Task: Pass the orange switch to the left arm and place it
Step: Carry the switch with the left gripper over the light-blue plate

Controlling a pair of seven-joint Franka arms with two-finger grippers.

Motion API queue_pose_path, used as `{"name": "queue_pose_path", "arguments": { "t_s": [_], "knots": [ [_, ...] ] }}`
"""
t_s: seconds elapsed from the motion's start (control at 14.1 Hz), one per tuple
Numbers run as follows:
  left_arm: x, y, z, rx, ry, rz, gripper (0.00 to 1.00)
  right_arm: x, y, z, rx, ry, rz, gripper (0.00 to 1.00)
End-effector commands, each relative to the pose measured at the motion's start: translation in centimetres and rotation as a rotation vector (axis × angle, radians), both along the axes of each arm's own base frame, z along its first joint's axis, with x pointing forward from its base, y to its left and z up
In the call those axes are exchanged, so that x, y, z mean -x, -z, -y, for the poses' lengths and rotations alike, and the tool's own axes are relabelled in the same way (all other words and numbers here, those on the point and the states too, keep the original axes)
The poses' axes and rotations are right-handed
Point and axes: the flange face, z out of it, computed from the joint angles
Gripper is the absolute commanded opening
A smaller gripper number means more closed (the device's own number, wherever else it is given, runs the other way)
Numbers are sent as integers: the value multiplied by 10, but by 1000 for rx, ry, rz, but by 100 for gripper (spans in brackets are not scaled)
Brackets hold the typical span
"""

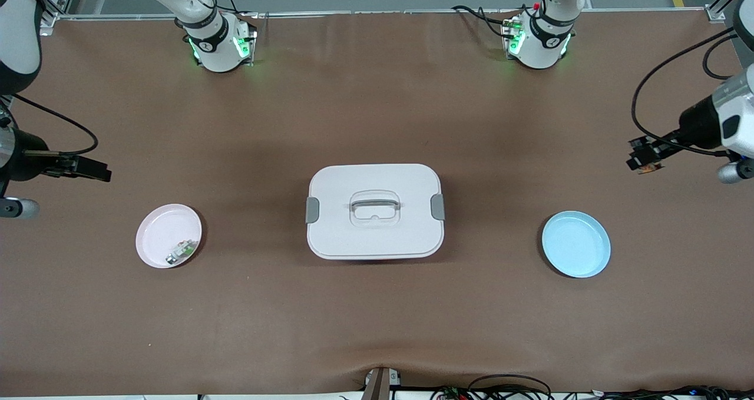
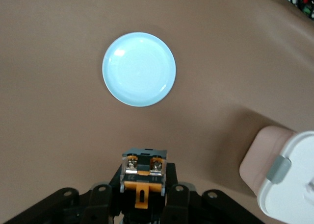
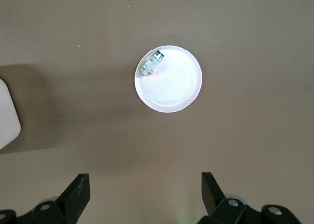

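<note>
- centrally, the box (image 1: pixel 374 211) sits lid-on on the brown table (image 1: pixel 377 323), with bare tabletop all round it.
- toward the left arm's end from the box lies the blue plate (image 1: pixel 576 244); toward the right arm's end lies the pink plate (image 1: pixel 168 235), holding a small green-and-silver component (image 1: pixel 182 251).
- left gripper (image 1: pixel 643 159) hangs over the table edge past the blue plate, jaws clamped on the orange switch (image 2: pixel 143 177); only the left wrist view shows its terminals plainly.
- right gripper (image 1: pixel 97 171) hangs near the edge past the pink plate, jaws spread wide and holding nothing; the right wrist view shows its fingers (image 3: pixel 74 192) apart.
</note>
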Motion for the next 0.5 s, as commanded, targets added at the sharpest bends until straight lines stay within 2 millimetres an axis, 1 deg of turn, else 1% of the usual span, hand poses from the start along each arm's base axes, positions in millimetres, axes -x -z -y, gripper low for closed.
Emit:
{"name": "queue_pose_path", "arguments": {
  "t_s": [0.0,0.07,0.14,0.21,0.28,0.43],
  "knots": [
    [-8,19,-21,-8,-58,15,2,17,-3,22,6,-22,18,100],
    [-10,31,-32,-4,-89,19,2,19,-2,24,6,-17,23,100],
    [-11,41,-41,-4,-118,28,2,21,-1,30,5,-1,20,100],
    [-12,51,-45,-2,-142,32,2,21,1,31,-4,11,15,100],
    [-12,60,-47,-4,-173,43,2,21,4,36,-9,19,6,100],
    [-11,81,-48,0,-300,60,2,21,-1,44,-10,34,26,100]
  ]
}}
